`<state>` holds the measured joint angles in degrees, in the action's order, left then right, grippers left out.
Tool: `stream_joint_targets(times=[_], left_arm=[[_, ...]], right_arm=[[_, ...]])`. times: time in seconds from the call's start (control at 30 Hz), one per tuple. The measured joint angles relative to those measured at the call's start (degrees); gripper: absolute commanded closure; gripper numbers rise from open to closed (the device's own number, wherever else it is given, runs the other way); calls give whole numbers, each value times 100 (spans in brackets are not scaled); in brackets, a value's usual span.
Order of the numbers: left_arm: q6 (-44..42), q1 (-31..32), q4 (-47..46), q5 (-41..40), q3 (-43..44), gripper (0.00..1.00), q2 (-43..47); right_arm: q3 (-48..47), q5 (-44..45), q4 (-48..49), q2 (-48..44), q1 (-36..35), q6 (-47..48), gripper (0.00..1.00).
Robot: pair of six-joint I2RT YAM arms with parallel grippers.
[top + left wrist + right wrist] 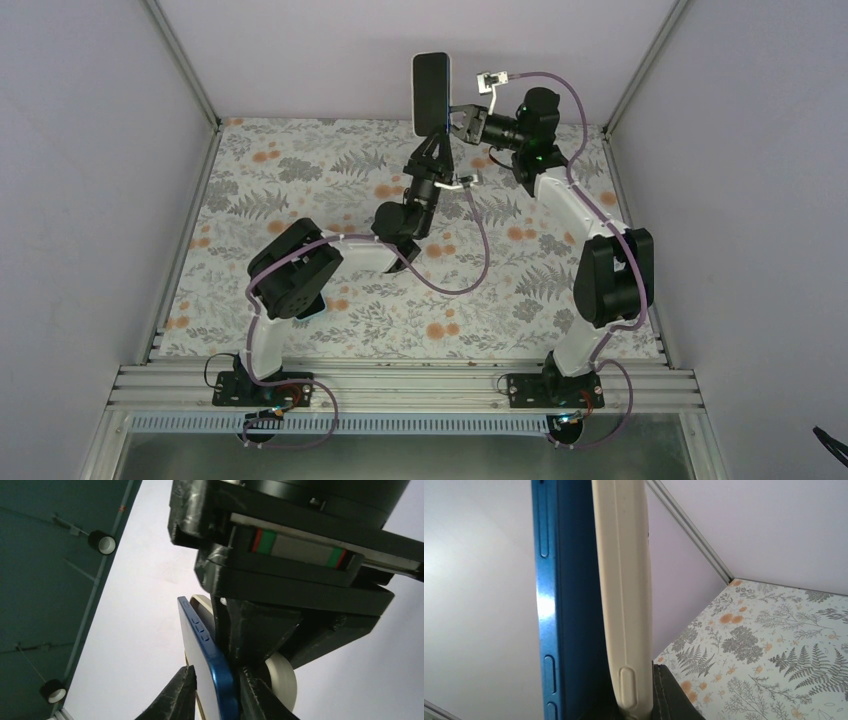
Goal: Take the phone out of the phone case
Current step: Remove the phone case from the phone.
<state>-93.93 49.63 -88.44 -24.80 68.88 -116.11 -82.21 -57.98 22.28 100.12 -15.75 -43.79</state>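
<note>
- Holds phone (431, 90) high above the far edge of the table (300, 200), upright on its short end, black screen turned to the overhead view, well clear of the tabletop
- Shows, from the right wrist, two slabs side by side: blue phone edge on the left, cream case (621, 580) on the right, lying close along their length, a dark gap opening low down
- Looks, on that evidence, like a phone partly prised off its shell but not yet free
- Reaches in crosswise from the right with right gripper (455, 122), pressed together on what appears to be the case's lower rim
- Comes up from directly beneath with left gripper (437, 140), in line with the phone's long axis, fingers (175, 700) one on each side of the blue edge at the bottom end
- Leaves unclear whether those fingers press the phone or merely flank it; cannot tell from the left wrist view
- Puts the phone straight above the left gripper and just left of the right one, both equally close, the left better set for the phone itself
- Hinges on that split: case anchored from the side, phone to be drawn away by the arm below, long axis kept upright
- Risks a drop if pulled before the lower pinch is firm
</note>
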Motion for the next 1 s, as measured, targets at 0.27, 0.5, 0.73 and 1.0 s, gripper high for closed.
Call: stream_joint_targets(times=[0.27,0.5,0.73,1.0], left_arm=[[-4,-7,0,-26,79,87,-87],[175,24,2,-63,48,98,-52],[669,240,17,-247,-175,98,439],[721,520,24,-389,-435,98,914]], right_arm=[[4,50,2,0,11,2,97],[7,55,-61,0,9,-133,97],[-59,-188,-531,-37,-20,254,97],[-675,94,-1934,-66,-42,1510,97]])
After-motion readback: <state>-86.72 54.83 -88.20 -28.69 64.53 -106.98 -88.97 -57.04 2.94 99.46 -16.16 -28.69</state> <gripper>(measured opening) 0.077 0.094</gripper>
